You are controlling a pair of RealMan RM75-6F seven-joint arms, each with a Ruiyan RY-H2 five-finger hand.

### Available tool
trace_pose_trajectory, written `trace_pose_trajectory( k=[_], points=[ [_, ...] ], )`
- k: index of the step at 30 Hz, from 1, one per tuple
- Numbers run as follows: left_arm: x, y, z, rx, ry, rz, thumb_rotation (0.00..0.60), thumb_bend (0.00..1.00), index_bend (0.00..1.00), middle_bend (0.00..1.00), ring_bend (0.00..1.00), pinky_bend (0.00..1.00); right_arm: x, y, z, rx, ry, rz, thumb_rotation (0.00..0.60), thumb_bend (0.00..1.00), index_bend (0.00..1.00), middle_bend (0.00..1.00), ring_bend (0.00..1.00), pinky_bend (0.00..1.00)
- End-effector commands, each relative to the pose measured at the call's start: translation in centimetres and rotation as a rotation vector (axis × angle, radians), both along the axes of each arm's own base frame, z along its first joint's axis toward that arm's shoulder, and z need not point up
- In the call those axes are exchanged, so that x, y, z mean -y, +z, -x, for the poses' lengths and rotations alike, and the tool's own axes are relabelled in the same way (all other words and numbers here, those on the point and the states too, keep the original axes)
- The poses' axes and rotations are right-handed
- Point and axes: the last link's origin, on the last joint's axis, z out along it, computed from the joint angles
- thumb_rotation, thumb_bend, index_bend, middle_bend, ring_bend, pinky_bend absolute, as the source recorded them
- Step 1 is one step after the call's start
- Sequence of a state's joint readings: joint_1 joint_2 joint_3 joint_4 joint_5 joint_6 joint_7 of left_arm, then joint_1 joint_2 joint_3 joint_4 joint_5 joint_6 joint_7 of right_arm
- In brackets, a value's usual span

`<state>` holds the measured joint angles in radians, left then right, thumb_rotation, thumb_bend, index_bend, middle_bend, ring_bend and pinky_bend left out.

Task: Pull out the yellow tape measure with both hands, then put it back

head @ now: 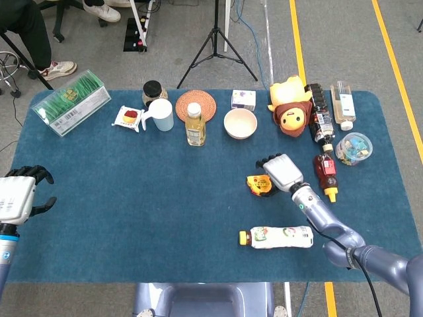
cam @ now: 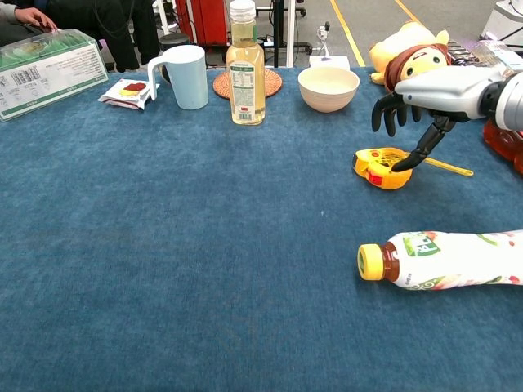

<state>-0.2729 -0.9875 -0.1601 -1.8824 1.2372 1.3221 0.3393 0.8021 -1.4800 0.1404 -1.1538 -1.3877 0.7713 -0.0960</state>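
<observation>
Tape measure [cam: 382, 167] lies flat on the blue cloth [cam: 180, 245], directly under the right hand [cam: 425, 98]. Its case is rounded, glossy yellow plastic with a red patch on the near side. A thin yellow wrist strap extends from the case toward the right, past the fingers. The right hand's dark fingers [cam: 391, 110] are spread and curled downward above the case; one fingertip touches the case top, and nothing is clamped. A plastic bottle [cam: 445, 260] with a yellow cap lies on its side nearer than the fingers. The left hand [head: 16, 198] hovers well apart at the cloth's left edge, fingers curled, holding nothing.
</observation>
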Motion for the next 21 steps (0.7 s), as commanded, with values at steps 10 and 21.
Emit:
trace_pose_trajectory(
  k=[10, 21],
  points=[
    [0.0, -0.1, 0.3, 0.004, 0.008, 0.006, 0.6, 0.2, 0.46, 0.38, 0.31, 0.33, -0.3, -1.3, 0.2, -0.017, -0.015, -0.019, 0.386, 0.03, 0.3, 0.38, 0.34, 0.34],
    [0.1, -0.1, 0.7, 0.009, 0.017, 0.006, 0.6, 0.2, 0.46, 0.38, 0.31, 0.33, -0.1, -2.2, 0.4, -0.027, -0.029, -0.023, 0.387, 0.03, 0.31, 0.38, 0.35, 0.35]
  ],
)
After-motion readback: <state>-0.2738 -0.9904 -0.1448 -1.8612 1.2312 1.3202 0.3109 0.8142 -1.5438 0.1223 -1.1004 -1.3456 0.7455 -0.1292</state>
